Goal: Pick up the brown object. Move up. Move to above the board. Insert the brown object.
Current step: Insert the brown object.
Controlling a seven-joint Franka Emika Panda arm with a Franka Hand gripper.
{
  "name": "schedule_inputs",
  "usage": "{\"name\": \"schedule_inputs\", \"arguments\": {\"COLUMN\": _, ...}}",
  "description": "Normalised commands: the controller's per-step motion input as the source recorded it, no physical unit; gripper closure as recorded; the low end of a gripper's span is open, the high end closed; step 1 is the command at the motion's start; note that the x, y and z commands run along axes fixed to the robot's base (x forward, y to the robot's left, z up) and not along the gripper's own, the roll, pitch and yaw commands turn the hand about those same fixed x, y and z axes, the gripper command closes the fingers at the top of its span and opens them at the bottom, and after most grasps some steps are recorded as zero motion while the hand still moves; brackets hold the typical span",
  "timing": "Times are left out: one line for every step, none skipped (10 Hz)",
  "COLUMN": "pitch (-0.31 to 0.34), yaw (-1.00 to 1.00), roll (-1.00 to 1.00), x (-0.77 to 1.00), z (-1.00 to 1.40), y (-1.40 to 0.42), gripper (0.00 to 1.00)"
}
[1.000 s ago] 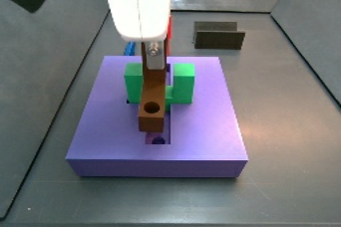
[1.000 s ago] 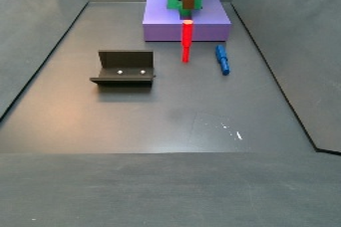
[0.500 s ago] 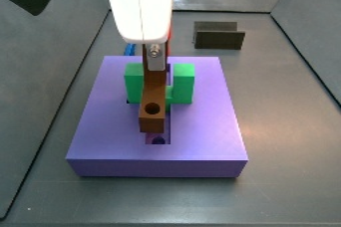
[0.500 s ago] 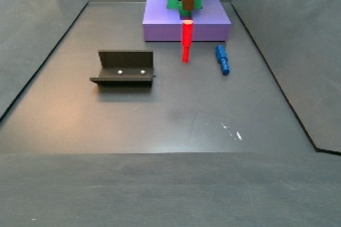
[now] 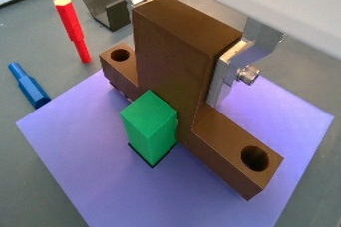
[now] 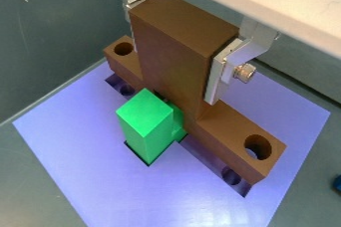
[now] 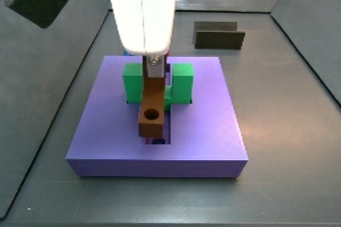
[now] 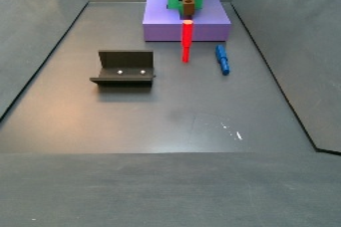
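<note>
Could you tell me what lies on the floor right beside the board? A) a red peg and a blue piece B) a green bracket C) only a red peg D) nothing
A: in a side view the red peg and a blue piece lie by the board, where the claw holds the brown object.

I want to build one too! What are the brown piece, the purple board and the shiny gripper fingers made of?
The brown object, held in the gripper above the board, looks like matte plastic or painted wood: flat even colour, no grain. The board looks like matte plastic too, smooth and uniform purple. The fingers look like bare metal, silvery and reflective with a bolt.
</note>
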Motion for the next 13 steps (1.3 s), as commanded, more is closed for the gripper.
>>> {"name": "schedule_inputs", "arguments": {"pitch": -0.004, "yaw": 0.0, "roll": 0.0, "x": 0.0, "z": -0.13, "y": 0.0, "gripper": 1.0}}
{"name": "schedule_inputs", "arguments": {"pitch": 0.0, "yaw": 0.0, "roll": 0.0, "x": 0.11, "z": -0.04, "y": 0.0, "gripper": 1.0}}
{"name": "schedule_inputs", "arguments": {"pitch": 0.0, "yaw": 0.0, "roll": 0.0, "x": 0.14, "z": -0.04, "y": 0.0, "gripper": 1.0}}
{"name": "schedule_inputs", "arguments": {"pitch": 0.0, "yaw": 0.0, "roll": 0.0, "x": 0.13, "z": -0.05, "y": 0.0, "gripper": 1.0}}
{"name": "schedule_inputs", "arguments": {"pitch": 0.0, "yaw": 0.0, "roll": 0.0, "x": 0.13, "z": -0.07, "y": 0.0, "gripper": 1.0}}
{"name": "schedule_inputs", "arguments": {"pitch": 0.0, "yaw": 0.0, "roll": 0.0, "x": 0.11, "z": -0.13, "y": 0.0, "gripper": 1.0}}
{"name": "schedule_inputs", "arguments": {"pitch": -0.021, "yaw": 0.0, "roll": 0.0, "x": 0.05, "z": -0.23, "y": 0.0, "gripper": 1.0}}
{"name": "schedule_inputs", "arguments": {"pitch": -0.026, "yaw": 0.0, "roll": 0.0, "x": 0.01, "z": -0.24, "y": 0.0, "gripper": 1.0}}
{"name": "schedule_inputs", "arguments": {"pitch": -0.021, "yaw": 0.0, "roll": 0.0, "x": 0.01, "z": -0.21, "y": 0.0, "gripper": 1.0}}
{"name": "schedule_inputs", "arguments": {"pitch": -0.017, "yaw": 0.0, "roll": 0.0, "x": 0.0, "z": -0.21, "y": 0.0, "gripper": 1.0}}
{"name": "schedule_inputs", "arguments": {"pitch": -0.02, "yaw": 0.0, "roll": 0.0, "x": 0.01, "z": -0.2, "y": 0.0, "gripper": 1.0}}
{"name": "schedule_inputs", "arguments": {"pitch": -0.03, "yaw": 0.0, "roll": 0.0, "x": 0.0, "z": -0.2, "y": 0.0, "gripper": 1.0}}
{"name": "schedule_inputs", "arguments": {"pitch": -0.019, "yaw": 0.0, "roll": 0.0, "x": 0.11, "z": -0.09, "y": -0.05, "gripper": 1.0}}
